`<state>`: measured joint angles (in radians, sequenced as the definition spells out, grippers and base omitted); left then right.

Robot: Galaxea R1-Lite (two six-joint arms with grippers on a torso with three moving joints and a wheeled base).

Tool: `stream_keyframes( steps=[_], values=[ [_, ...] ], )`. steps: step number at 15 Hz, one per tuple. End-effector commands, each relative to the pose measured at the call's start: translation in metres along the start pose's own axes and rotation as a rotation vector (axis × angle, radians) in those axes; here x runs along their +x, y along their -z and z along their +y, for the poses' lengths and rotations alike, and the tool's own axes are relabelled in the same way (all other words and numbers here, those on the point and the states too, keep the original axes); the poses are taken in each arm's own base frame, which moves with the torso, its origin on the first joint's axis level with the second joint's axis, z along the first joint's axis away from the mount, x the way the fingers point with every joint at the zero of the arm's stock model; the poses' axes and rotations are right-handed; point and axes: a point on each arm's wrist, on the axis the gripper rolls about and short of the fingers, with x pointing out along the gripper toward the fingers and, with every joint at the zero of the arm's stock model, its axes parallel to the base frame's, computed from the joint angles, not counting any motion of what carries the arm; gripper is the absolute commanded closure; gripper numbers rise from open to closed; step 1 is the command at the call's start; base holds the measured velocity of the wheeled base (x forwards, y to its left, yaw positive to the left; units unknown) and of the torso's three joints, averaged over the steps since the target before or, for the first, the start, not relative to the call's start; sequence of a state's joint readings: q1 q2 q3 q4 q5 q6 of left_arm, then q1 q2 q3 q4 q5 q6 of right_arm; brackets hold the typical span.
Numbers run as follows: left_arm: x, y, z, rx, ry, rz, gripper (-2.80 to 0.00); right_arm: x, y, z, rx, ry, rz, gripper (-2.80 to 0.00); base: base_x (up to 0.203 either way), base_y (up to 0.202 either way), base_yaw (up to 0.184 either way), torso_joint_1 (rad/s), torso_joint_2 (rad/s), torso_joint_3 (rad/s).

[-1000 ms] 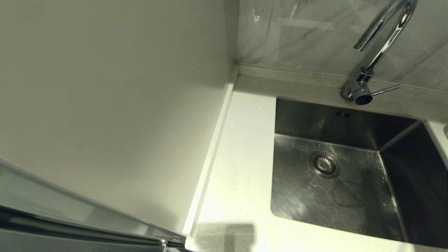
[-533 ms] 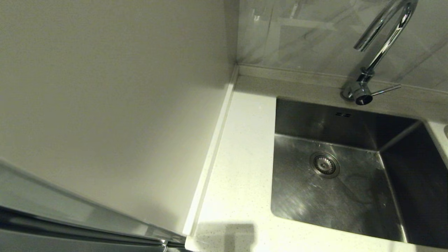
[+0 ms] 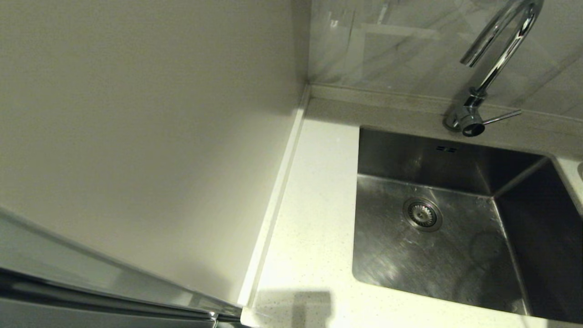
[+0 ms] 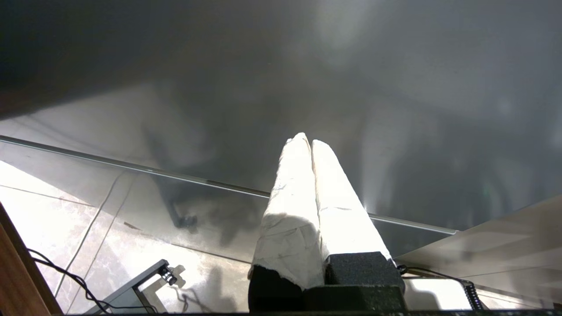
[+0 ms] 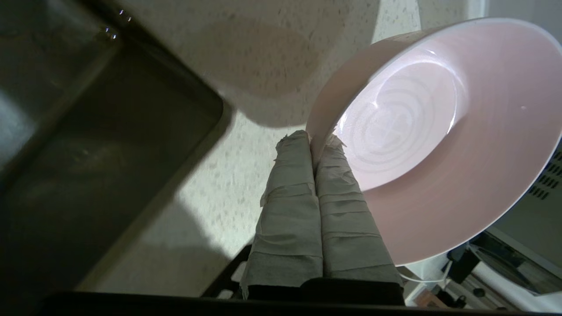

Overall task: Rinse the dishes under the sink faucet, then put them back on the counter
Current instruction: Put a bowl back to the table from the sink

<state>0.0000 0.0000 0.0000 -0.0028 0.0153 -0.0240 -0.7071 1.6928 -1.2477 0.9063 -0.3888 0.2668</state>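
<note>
Right gripper (image 5: 317, 137) jaws clamp pink bowl (image 5: 439, 145) rim above counter (image 5: 219, 184); left gripper (image 4: 306, 139) jaws closed, parked.

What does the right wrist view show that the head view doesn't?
Only the right wrist view: the right tool shut on the rim of the pale pink bowl, held tilted over the counter beside the sink's corner.

Only the head view: the faucet with its side lever, the drain strainer, the overflow slots, and the plain off-white panel on the left. No arm or bowl appears there.

Both: the speckled white counter and the stainless sink.
</note>
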Motion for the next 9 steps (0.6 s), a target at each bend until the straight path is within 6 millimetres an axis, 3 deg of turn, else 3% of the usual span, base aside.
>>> stream_keyframes(
  steps=[1,9],
  values=[
    [0.000,0.000,0.000,-0.001,0.000,-0.003,0.00,0.018,-0.004,0.002,0.014,0.015,0.032,0.00,0.000,0.000,0.000,0.000,0.00,0.000],
    [0.000,0.000,0.000,0.000,0.000,-0.004,0.00,0.039,-0.023,0.003,0.063,0.011,0.015,0.00,0.000,0.000,0.000,0.000,0.00,0.000]
  ],
)
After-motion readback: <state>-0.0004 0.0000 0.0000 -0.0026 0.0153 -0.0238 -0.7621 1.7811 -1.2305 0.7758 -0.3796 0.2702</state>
